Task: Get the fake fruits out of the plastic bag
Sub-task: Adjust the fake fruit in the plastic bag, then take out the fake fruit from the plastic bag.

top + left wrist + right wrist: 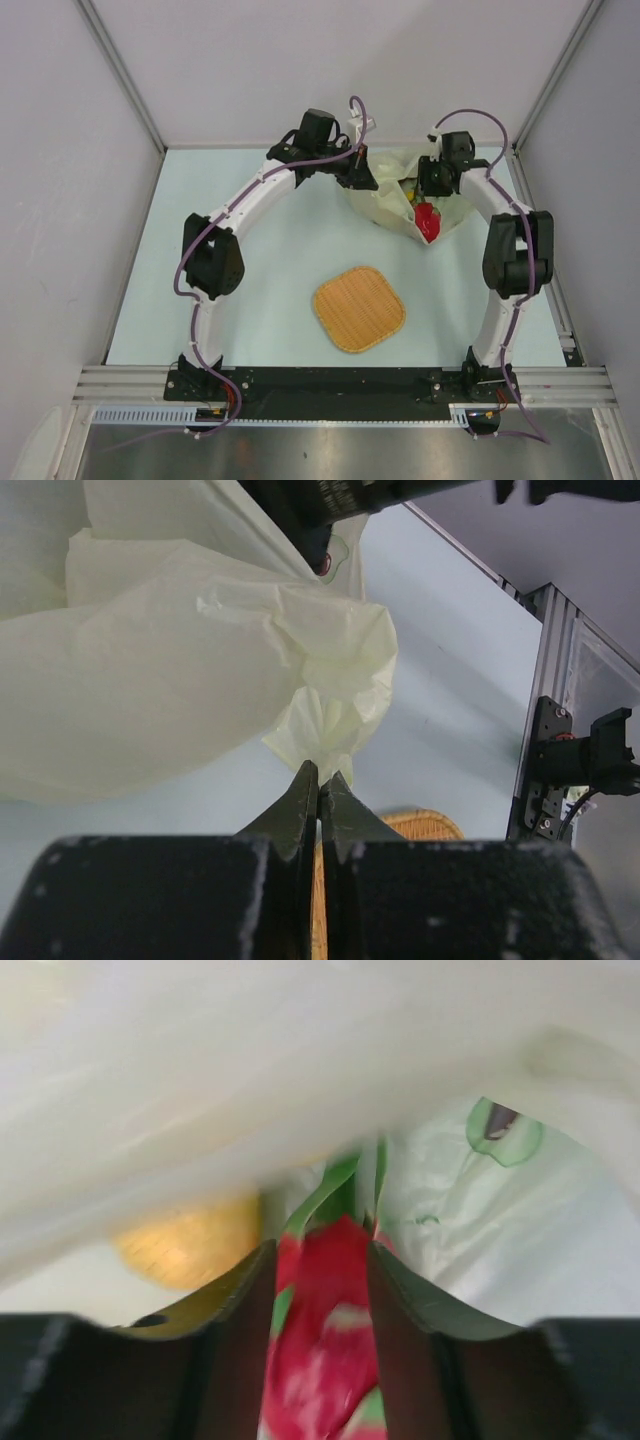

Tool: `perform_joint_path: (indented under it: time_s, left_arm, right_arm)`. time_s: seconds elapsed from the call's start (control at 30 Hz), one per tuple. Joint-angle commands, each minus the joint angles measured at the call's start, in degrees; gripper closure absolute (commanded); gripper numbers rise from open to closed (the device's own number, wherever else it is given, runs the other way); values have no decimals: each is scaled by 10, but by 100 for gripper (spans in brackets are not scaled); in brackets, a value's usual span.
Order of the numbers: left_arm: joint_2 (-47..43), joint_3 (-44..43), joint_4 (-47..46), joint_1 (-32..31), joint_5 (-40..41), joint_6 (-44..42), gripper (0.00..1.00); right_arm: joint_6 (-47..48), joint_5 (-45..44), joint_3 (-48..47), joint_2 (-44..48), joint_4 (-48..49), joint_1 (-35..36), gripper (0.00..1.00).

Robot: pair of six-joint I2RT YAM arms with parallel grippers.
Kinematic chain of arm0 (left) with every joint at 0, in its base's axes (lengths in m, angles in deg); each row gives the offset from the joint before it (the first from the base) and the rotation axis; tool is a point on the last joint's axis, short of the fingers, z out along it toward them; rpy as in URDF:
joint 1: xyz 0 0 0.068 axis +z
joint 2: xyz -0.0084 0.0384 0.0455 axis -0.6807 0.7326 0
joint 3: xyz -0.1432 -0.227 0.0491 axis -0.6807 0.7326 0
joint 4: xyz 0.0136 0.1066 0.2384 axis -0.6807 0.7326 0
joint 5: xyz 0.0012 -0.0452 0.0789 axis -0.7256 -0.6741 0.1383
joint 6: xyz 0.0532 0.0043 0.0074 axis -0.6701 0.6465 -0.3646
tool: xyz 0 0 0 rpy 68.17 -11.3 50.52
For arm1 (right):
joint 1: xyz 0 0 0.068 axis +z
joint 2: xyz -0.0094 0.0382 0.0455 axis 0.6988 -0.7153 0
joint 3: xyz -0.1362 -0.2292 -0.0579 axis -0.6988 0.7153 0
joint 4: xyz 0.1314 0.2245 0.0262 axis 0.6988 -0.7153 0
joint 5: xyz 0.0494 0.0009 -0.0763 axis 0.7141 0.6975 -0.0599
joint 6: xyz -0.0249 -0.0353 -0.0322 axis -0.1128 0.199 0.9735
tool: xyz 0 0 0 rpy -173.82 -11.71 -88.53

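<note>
left tool (321, 777) pinches crinkly thin plastic bag (180, 670); right tool (320, 1250) clamps glossy dragon fruit (322, 1360).

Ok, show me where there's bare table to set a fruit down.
Bare table lies between the left arm and the mat, and again between the mat and the right arm. The mat itself holds nothing. It is crowded at the far right, where the bag and the dragon fruit sit.

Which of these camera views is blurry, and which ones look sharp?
Right wrist: blurred, the dragon fruit smeared, the plastic bag washed out pale. Left wrist: bag creases crisp. Top external: sharp, evenly lit, no harsh shadows.
</note>
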Motion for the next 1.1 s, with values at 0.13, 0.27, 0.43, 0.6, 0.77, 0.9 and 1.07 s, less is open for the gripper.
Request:
perform_joint_path:
  time_s: [0.13, 0.27, 0.43, 0.6, 0.77, 0.9, 1.07]
  left_arm:
    - [-48, -1, -16, -3, 9, 2, 99]
    - [-58, 1, -10, -2, 12, 0, 99]
    - [-66, 6, -8, -3, 13, -1, 99]
    - [-66, 6, 2, -3, 19, -9, 99]
    - [-76, 18, 18, -3, 33, -33, 99]
    - [-81, 35, 24, -3, 40, -44, 99]
    - [-79, 41, 33, -3, 50, -60, 99]
  right_arm:
    - [52, 50, 28, 128, -60, -11, 64]
    - [40, 26, 46, 129, -41, -7, 64]
    - [70, -5, 21, 69, -7, 8, 65]
    - [77, -46, -26, 1, 6, 11, 60]
    - [87, -70, -105, -65, 4, 4, 59]
    - [88, -85, -140, -103, 4, 1, 52]
    - [90, -69, -160, -147, -18, 4, 39]
